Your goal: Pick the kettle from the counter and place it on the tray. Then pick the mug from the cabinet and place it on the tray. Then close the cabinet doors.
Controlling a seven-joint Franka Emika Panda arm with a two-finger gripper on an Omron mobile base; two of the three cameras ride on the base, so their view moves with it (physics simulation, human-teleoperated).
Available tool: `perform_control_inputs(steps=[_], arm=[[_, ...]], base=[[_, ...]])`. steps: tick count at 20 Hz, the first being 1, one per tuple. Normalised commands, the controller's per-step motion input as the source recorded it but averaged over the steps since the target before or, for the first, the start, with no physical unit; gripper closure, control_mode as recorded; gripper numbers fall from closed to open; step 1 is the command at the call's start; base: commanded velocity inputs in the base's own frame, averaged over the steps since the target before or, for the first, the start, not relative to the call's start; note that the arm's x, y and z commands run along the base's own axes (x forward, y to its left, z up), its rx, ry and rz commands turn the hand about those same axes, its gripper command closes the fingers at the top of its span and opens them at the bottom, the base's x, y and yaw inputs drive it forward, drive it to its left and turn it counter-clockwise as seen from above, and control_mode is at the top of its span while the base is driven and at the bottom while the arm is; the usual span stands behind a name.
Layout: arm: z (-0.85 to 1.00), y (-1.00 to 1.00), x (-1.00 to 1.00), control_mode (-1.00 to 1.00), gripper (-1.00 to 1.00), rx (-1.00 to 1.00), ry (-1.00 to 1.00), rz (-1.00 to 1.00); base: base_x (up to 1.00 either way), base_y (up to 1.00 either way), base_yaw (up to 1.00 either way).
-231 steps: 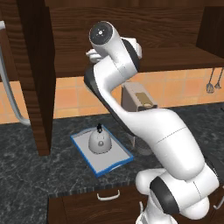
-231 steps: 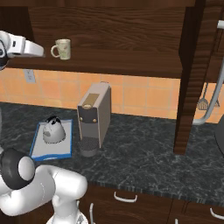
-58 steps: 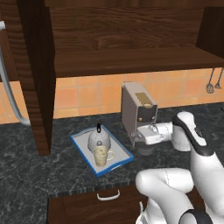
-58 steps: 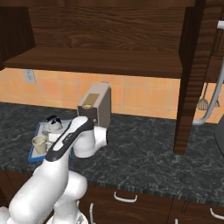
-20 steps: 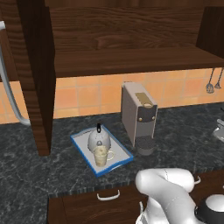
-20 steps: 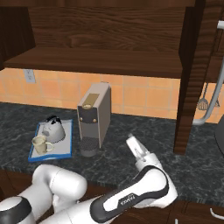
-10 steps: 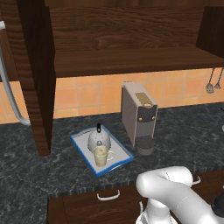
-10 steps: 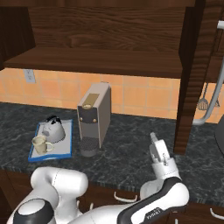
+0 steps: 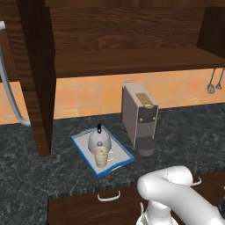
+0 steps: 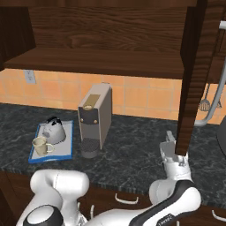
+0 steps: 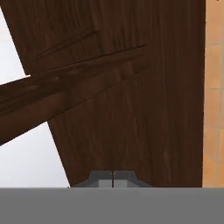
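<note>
On the blue-rimmed tray (image 9: 82,149) (image 10: 67,142) the silver kettle (image 9: 99,139) (image 10: 54,129) stands upright, with the cream mug (image 9: 102,156) (image 10: 40,145) just in front of it. The tray lies on the dark speckled counter (image 9: 184,132) (image 10: 132,154). Both cabinet doors stand open: the left door (image 9: 37,74) and the right door (image 10: 196,66). My gripper (image 10: 169,136) (image 11: 113,178) is shut on nothing, right at the lower edge of the right door. In the hand view the door's wood (image 11: 144,109) is very close.
A tall grey coffee machine (image 9: 139,114) (image 10: 95,115) stands right of the tray. The cabinet's inner shelf (image 9: 132,61) (image 10: 97,59) is bare. Utensils (image 9: 211,85) (image 10: 205,103) hang on the tiled wall. A cabinet door's curved grey handle (image 9: 11,96) (image 10: 216,101) rises nearby. Drawer handles (image 9: 108,197) (image 10: 128,201) sit below the counter.
The mug went from the cabinet shelf onto the tray. In the last second my arm has swung right, away from the tray, bringing the shut gripper up to the right door's lower edge.
</note>
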Motion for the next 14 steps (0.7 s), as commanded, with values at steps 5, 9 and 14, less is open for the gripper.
perform_control_inputs(steps=[5, 9, 14], arm=[[0.15, -0.68, 0.0, -1.0, 1.0, 0.25, -0.15, 0.03], [0.17, -0.5, 0.0, -1.0, 1.0, 0.09, -0.11, 0.01], [0.25, -0.5, 0.01, -1.0, 1.0, 0.04, -0.02, 0.0]], base=[[0.0, 0.0, 0.0], [0.0, 0.0, 0.0], [0.0, 0.0, 0.0]])
